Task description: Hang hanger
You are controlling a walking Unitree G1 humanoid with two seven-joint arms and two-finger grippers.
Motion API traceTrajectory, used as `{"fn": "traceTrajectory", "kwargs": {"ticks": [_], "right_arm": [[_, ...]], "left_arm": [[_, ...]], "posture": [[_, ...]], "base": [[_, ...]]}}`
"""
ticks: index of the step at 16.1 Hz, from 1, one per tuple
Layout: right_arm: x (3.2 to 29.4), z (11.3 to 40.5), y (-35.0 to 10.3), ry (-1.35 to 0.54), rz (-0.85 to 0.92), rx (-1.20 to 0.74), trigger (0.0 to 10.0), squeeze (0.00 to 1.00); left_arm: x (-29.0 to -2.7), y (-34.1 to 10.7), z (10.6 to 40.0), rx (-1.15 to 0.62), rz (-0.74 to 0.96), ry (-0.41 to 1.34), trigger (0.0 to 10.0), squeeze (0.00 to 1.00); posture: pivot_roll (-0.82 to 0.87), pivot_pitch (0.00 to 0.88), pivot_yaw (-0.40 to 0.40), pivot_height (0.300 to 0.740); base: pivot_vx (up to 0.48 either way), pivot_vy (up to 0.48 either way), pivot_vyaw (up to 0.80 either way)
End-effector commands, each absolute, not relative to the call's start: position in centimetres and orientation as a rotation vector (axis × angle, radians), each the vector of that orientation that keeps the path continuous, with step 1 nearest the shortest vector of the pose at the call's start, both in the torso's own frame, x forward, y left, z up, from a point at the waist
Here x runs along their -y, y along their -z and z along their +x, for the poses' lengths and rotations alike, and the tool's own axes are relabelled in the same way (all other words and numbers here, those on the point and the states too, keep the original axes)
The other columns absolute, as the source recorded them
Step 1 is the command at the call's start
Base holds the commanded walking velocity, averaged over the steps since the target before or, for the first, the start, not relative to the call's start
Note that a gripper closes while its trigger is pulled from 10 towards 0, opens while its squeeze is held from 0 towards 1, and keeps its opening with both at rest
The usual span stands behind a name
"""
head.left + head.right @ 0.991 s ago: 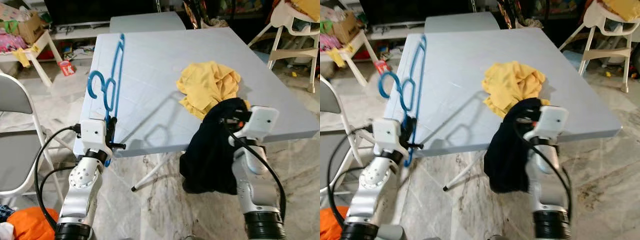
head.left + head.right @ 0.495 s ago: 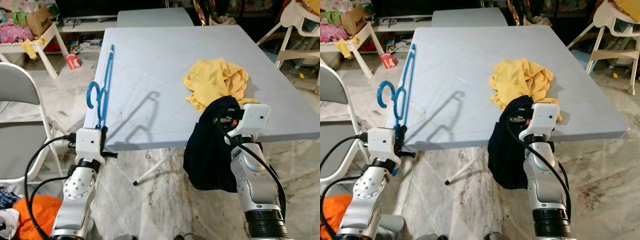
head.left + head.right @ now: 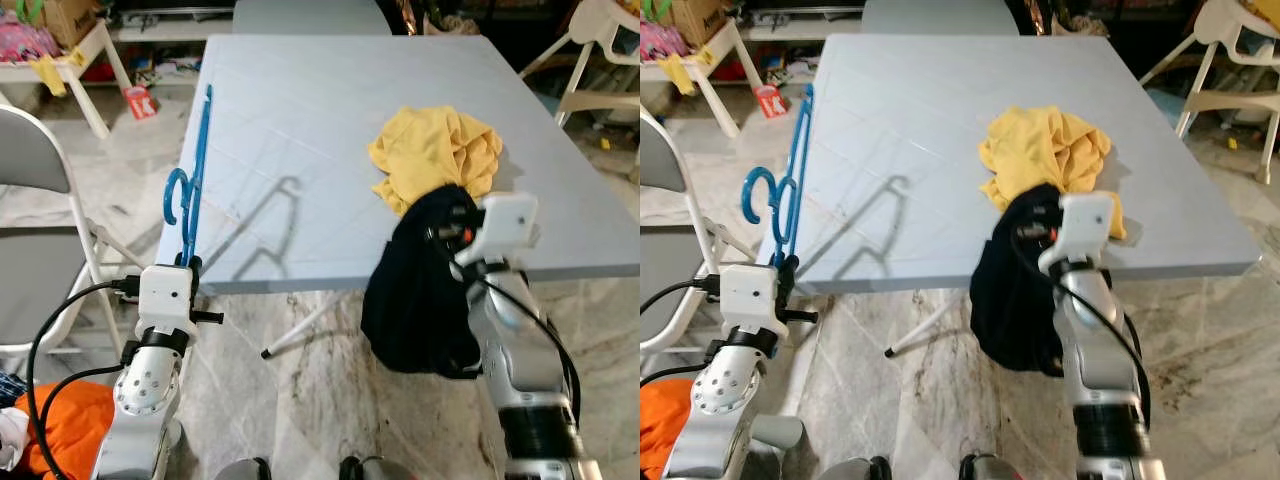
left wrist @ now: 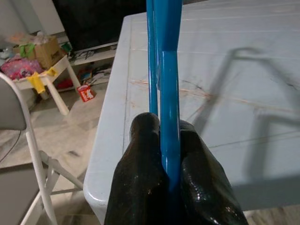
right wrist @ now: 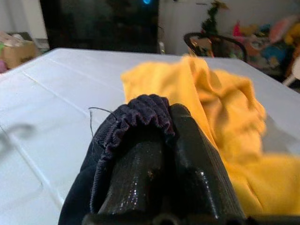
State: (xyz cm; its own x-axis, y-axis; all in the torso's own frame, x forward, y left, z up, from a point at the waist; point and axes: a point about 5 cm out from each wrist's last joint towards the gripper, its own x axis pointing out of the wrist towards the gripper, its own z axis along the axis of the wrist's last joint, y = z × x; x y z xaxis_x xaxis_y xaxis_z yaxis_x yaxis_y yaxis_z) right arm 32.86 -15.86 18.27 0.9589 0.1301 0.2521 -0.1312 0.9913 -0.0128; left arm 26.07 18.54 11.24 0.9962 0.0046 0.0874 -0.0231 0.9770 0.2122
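I had the left gripper [image 4: 169, 180] clamped on the blue hanger [image 3: 194, 175], upright off the table's [image 3: 300, 100] left edge | right gripper [image 5: 161, 140] pinched the dark garment [image 3: 415, 290], draped over the near edge | hanging not yet done, I judged.

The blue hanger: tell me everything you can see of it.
The blue hanger looks like thin glossy plastic, with a curled hook and long slim bars. It stands nearly upright over the left edge of the pale table, casting a hanger-shaped shadow on the top. The left pincer is shut on its lower bar, one black finger on each side. Nothing hangs on it.
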Motion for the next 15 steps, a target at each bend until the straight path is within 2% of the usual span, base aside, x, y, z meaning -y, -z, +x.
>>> {"fn": "traceTrajectory", "kwargs": {"ticks": [1,7,12,15], "right_arm": [[14.8,33.6,-20.3,-0.197,0.010,0.325,10.0,0.00],[12.4,36.4,-26.0,-0.303,0.044,0.465,10.0,0.00],[8.6,38.6,-33.3,-0.491,0.063,0.566,10.0,0.00],[7.8,38.7,-34.1,-0.538,0.028,0.572,10.0,0.00]], "left_arm": [[-18.8,-11.1,25.5,0.078,0.238,-0.012,10.0,0.00],[-19.3,-10.9,25.0,0.062,0.231,-0.048,10.0,0.00],[-19.0,-11.1,25.0,0.067,0.225,-0.054,10.0,0.00],[-19.0,-11.1,25.0,0.067,0.226,-0.052,10.0,0.00]], "posture": [[0.02,0.228,-0.039,0.740],[0.05,0.238,-0.052,0.740],[0.07,0.236,-0.053,0.740],[0.07,0.236,-0.053,0.740]], "base": [[0.000,0.000,0.00],[0.000,0.000,0.00],[0.000,0.000,0.00],[0.000,0.000,0.00]]}}
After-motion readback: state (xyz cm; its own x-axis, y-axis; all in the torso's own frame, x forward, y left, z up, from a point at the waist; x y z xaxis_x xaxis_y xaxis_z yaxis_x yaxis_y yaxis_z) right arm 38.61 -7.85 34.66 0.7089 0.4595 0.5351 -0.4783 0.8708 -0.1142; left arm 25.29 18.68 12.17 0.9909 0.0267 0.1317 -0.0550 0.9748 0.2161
